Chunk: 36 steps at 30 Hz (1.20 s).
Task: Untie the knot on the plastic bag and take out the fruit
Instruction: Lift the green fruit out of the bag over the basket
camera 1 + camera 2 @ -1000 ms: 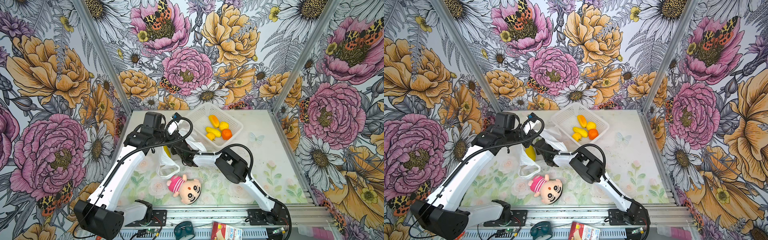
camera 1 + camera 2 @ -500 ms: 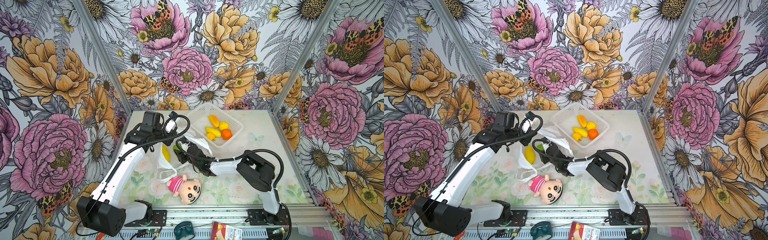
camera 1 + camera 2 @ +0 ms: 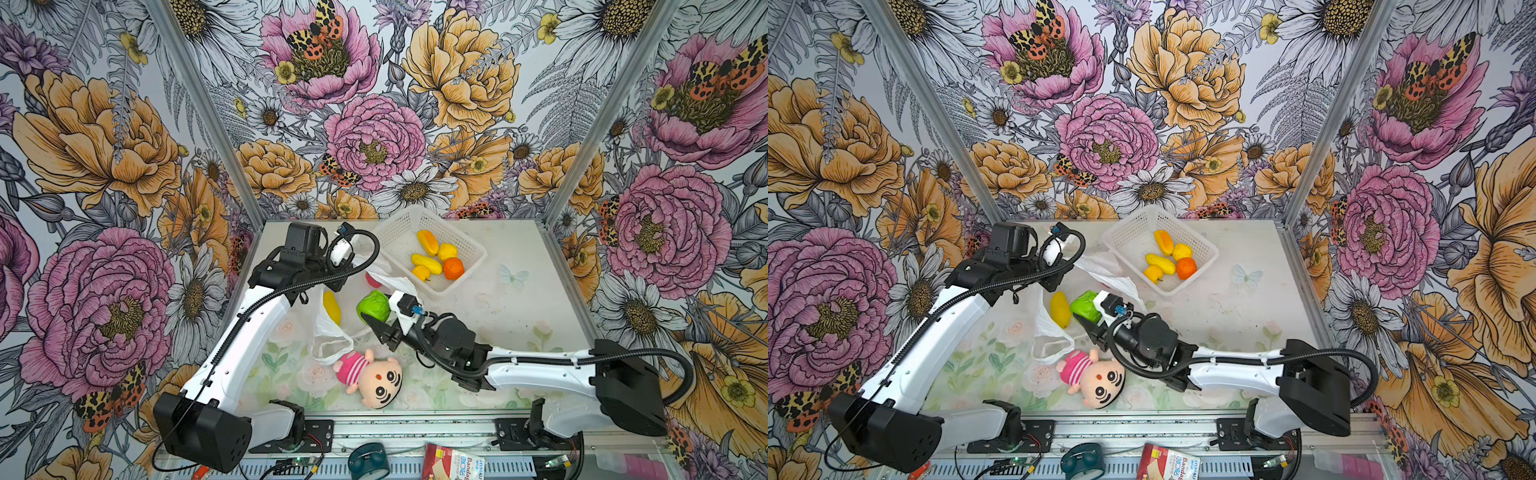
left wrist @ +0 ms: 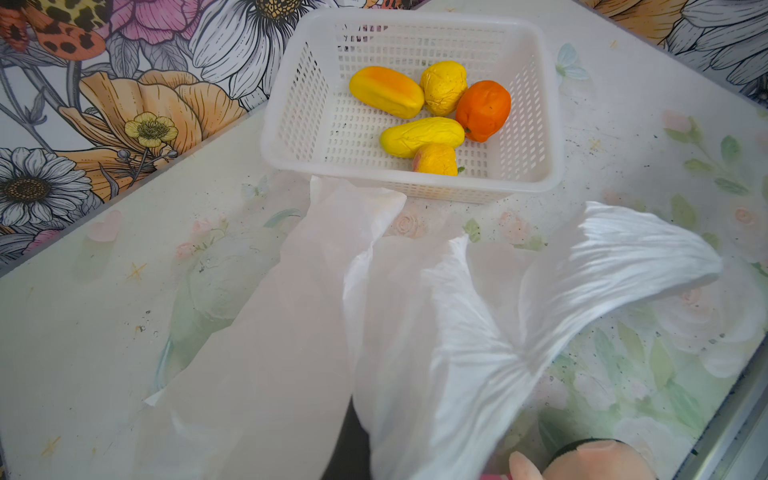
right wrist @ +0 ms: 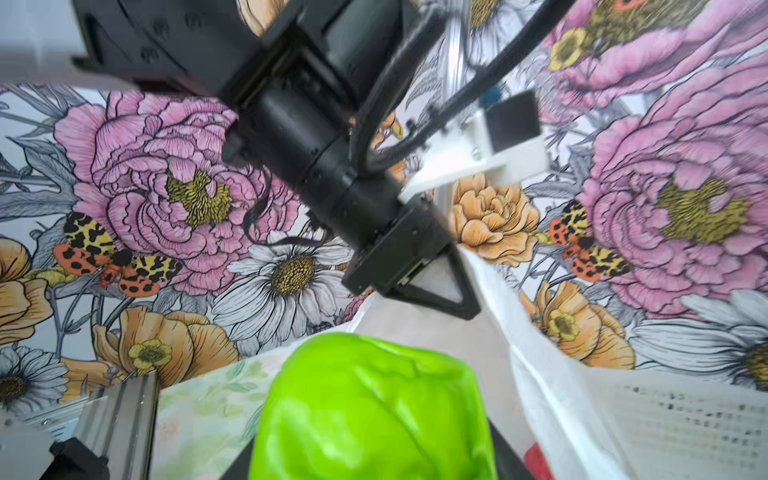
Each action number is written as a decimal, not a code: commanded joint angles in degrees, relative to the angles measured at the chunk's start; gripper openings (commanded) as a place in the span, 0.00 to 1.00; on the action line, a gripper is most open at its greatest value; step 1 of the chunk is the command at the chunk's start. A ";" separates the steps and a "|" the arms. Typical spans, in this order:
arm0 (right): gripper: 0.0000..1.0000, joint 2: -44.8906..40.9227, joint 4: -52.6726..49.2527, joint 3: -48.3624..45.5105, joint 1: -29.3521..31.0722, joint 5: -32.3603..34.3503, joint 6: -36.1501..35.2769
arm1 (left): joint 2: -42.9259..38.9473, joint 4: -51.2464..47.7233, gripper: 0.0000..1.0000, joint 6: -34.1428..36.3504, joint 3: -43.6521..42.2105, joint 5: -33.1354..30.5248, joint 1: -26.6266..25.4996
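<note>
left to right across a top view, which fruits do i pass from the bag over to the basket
yellow fruit in the plastic bag → green fruit → orange fruit in the basket

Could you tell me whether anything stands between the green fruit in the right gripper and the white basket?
Yes: the plastic bag's lifted flap, pinched by the left gripper, hangs between the green fruit and the basket's near rim. Nothing else visible blocks the way.
</note>
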 commanded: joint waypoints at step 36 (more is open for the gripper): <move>0.25 40.30 -65.33 51.62 -38.71 -9.86 15.60 | -0.02 0.30 0.00 -0.28 0.39 -0.63 0.22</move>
